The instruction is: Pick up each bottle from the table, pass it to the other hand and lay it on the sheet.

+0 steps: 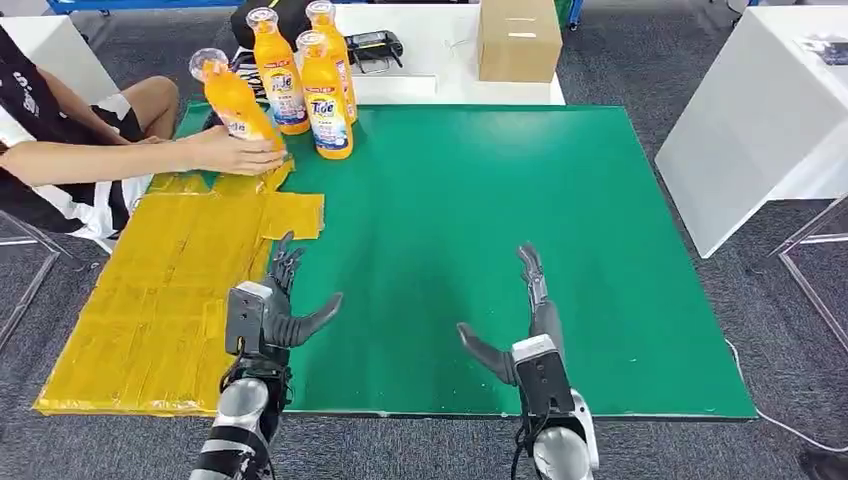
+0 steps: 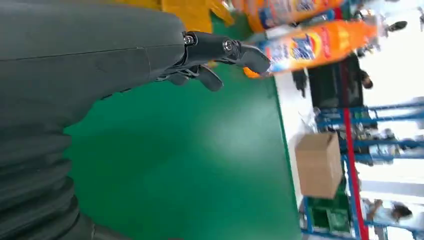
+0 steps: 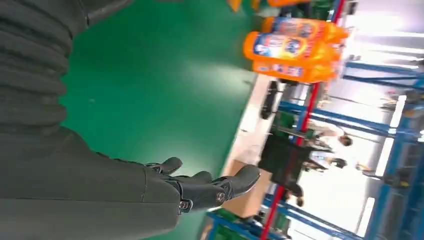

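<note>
Noted left hand (image 1: 272, 312) and right hand (image 1: 524, 330) both empty, fingers spread, near the green desk (image 1: 480, 230) front edge; bottles (image 1: 318, 95) upright at its far-left corner, another tilted, gripped by a person's hand (image 1: 232, 152) beside the yellow sheet (image 1: 150, 300); best held back until released.

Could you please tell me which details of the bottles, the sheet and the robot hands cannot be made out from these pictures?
- Tilted bottle: a person's hand hides its base, head view.
- Rear bottles: the front bottle partly covers them.
- Bottle labels: blurred in the right wrist view.
- Yellow sheet: the left robot hand overlaps its near edge.
- Right robot hand: palm faces away.
</note>
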`<state>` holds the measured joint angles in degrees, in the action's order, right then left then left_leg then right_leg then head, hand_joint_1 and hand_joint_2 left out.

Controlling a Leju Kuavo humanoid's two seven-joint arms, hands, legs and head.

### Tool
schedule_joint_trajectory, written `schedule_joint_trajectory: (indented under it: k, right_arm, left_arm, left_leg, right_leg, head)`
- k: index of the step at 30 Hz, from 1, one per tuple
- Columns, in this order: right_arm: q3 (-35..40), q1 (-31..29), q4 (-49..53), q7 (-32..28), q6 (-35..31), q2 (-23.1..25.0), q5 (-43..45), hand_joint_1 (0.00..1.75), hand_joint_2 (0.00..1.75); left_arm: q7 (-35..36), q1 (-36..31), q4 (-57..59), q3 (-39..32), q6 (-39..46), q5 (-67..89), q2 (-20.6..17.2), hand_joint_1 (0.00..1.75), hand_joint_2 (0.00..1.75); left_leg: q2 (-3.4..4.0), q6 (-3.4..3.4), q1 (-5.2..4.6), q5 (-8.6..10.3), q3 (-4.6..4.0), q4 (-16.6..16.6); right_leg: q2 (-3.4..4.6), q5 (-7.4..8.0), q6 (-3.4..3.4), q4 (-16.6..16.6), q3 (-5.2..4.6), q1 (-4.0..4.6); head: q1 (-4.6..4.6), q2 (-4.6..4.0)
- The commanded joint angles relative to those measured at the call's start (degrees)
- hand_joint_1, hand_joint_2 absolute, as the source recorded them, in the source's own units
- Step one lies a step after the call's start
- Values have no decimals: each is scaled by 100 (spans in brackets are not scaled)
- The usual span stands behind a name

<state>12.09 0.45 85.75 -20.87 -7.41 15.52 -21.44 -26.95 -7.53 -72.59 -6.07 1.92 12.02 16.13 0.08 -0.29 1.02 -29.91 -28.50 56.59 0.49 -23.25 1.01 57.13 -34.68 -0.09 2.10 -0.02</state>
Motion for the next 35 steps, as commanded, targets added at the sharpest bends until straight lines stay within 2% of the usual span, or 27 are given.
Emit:
schedule_joint_trajectory:
  k: [1,10,17,21,28,29,32,35]
  right_arm:
    - [-428,-404,-892,57,-43,-7,-8,0,175]
    - [-413,-409,-893,77,-52,-12,-43,0,175]
    - [-549,-549,-1053,83,-46,-62,-42,0,175]
    - [-629,-551,-1094,105,-37,-40,-57,0,175]
    - [-718,-466,-990,275,1,-47,-89,0,175]
    - [-748,-465,-999,325,21,-42,-62,0,0]
    - [-820,-482,-1059,493,107,-64,57,0,0]
    - [-814,-513,-1074,524,107,-84,69,0,0]
  left_arm:
    - [28,-258,532,-353,-7,-39,-66,0,175]
    - [27,-248,524,-379,25,-42,-65,0,175]
    - [79,-453,612,-718,-60,-166,-418,0,175]
    - [51,-378,358,-821,-190,-159,-345,0,175]
    - [133,-229,93,-609,-61,213,-257,0,175]
    - [265,-246,174,-561,-25,336,-296,0,175]
    - [638,-408,612,-510,19,544,-412,0,175]
    - [694,-500,766,-581,83,521,-443,0,175]
  left_leg:
    - [2,5,-1,1,25,-16]
    - [1,5,-1,0,22,-13]
    - [6,5,0,1,29,-18]
    - [2,3,0,0,18,-10]
    - [0,7,0,-2,26,-13]
    - [-1,5,0,-1,19,-10]
    - [-7,4,-3,1,18,-10]
    - [-9,5,-2,3,33,-21]
  right_leg:
    - [-1,1,2,-14,23,0]
    - [-1,0,1,-11,18,0]
    - [3,3,0,-16,25,1]
    - [0,0,0,-8,14,1]
    - [-2,-1,3,-14,24,2]
    - [-3,-1,2,-10,18,1]
    - [-9,-1,1,-9,17,-1]
    - [-12,0,0,-19,32,0]
  head:
    - [2,0]
    - [2,0]
    - [0,0]
    - [2,0]
    - [2,0]
    - [0,0]
    - [0,0]
    - [2,0]
